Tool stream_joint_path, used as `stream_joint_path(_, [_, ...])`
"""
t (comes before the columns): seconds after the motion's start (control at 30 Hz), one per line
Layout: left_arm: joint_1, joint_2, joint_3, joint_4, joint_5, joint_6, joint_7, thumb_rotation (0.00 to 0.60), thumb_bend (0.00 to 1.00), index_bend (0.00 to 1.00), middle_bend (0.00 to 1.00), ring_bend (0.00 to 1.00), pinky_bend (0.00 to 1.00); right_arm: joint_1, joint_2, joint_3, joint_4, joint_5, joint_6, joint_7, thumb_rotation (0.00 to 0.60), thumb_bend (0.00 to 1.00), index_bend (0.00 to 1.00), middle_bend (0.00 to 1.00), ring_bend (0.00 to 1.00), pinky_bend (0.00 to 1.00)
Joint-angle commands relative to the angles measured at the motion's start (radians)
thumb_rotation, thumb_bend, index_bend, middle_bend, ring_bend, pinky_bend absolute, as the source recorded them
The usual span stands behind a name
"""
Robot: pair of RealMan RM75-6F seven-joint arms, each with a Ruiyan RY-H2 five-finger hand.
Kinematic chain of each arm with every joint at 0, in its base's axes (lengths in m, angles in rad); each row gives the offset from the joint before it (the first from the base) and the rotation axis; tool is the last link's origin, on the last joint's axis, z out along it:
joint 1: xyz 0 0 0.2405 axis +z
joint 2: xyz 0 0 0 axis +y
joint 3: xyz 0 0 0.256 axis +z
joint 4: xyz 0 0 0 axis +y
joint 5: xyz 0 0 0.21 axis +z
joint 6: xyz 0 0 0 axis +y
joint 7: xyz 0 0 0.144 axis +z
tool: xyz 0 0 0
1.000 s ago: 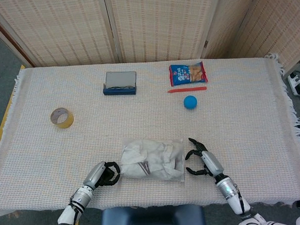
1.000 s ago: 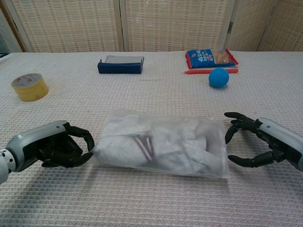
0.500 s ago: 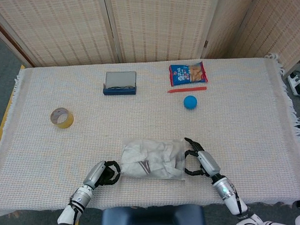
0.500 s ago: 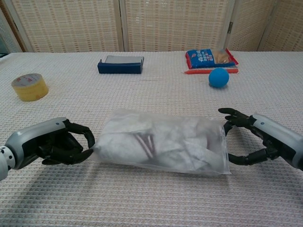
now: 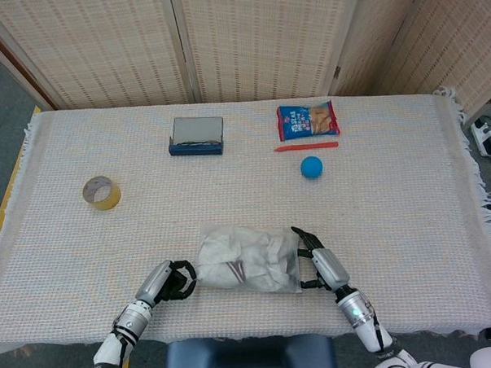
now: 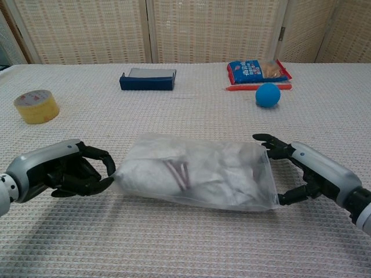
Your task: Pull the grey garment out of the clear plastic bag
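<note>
The clear plastic bag [image 5: 247, 259] [image 6: 194, 172] lies near the table's front edge with the crumpled grey garment [image 6: 203, 174] inside it. Its open mouth faces right. My left hand [image 5: 172, 282] [image 6: 72, 174] is curled at the bag's closed left end and pinches that corner. My right hand [image 5: 317, 264] [image 6: 304, 172] is at the mouth, fingers spread. The upper fingers touch the top of the bag's edge and the thumb sits low by the bottom corner. It grips nothing.
A yellow tape roll [image 5: 102, 193] [image 6: 36, 106] sits far left. At the back are a blue box [image 5: 197, 135], a snack packet [image 5: 308, 120], a red pen [image 5: 306, 146] and a blue ball [image 5: 311, 166] [image 6: 268, 95]. A dark seat edge [image 5: 249, 359] lies below the table front.
My right hand has moved left, from clear of the bag up to its open mouth. The bag's right end has bunched up slightly. The left hand has stayed at the closed end.
</note>
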Motion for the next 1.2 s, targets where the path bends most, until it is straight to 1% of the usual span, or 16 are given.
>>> stream_joint_path(0.03, [0.000,0.003,-0.001,-0.001,0.000,-0.002,-0.004,0.600,0.88,0.77,1.00,1.00,1.00,-0.001,-0.012,0.002,0.012,0.005,0.003,-0.008,0.600,0.37,0.60,0.00,0.00,0.00])
stream_joint_path(0.23, [0.001,0.008,0.000,0.002,0.002,-0.003,-0.011,0.600,0.88,0.77,1.00,1.00,1.00,-0.005,-0.031,0.003,0.040,0.002,0.021,-0.020,0.600,0.51,0.69,0.03,0.00,0.00])
stream_joint_path(0.33, [0.000,0.009,0.000,0.005,0.002,-0.004,-0.013,0.600,0.88,0.77,1.00,1.00,1.00,-0.007,-0.034,0.005,0.048,0.004,0.028,-0.027,0.600,0.55,0.72,0.05,0.00,0.00])
stream_joint_path(0.43, [0.000,0.008,0.000,0.005,0.002,-0.004,-0.015,0.600,0.88,0.77,1.00,1.00,1.00,-0.008,-0.034,0.006,0.049,0.006,0.030,-0.029,0.600,0.61,0.75,0.07,0.00,0.00])
stream_joint_path(0.53, [0.000,0.008,0.000,0.004,0.001,-0.004,-0.015,0.600,0.88,0.77,1.00,1.00,1.00,-0.007,-0.034,0.003,0.049,0.003,0.031,-0.030,0.600,0.66,0.76,0.07,0.00,0.00])
stream_joint_path(0.63, [-0.001,0.009,0.000,0.002,0.002,-0.003,-0.013,0.600,0.88,0.77,1.00,1.00,1.00,-0.007,-0.033,0.002,0.049,0.003,0.031,-0.028,0.600,0.69,0.76,0.08,0.00,0.00])
stream_joint_path(0.83, [-0.001,0.011,-0.002,0.003,-0.002,-0.001,-0.012,0.600,0.88,0.77,1.00,1.00,1.00,-0.010,-0.034,-0.001,0.044,-0.001,0.039,-0.013,0.600,0.69,0.76,0.08,0.00,0.00])
stream_joint_path(1.03, [0.000,0.016,-0.004,0.009,-0.001,0.000,-0.017,0.600,0.88,0.78,1.00,1.00,1.00,-0.015,0.010,0.007,-0.016,0.011,0.041,0.008,0.600,0.70,0.76,0.08,0.00,0.00])
stream_joint_path(1.2, [-0.001,0.014,-0.006,0.020,-0.006,-0.003,-0.019,0.600,0.88,0.78,1.00,1.00,1.00,-0.021,0.055,0.011,-0.057,0.015,0.049,-0.007,0.600,0.70,0.76,0.08,0.00,0.00])
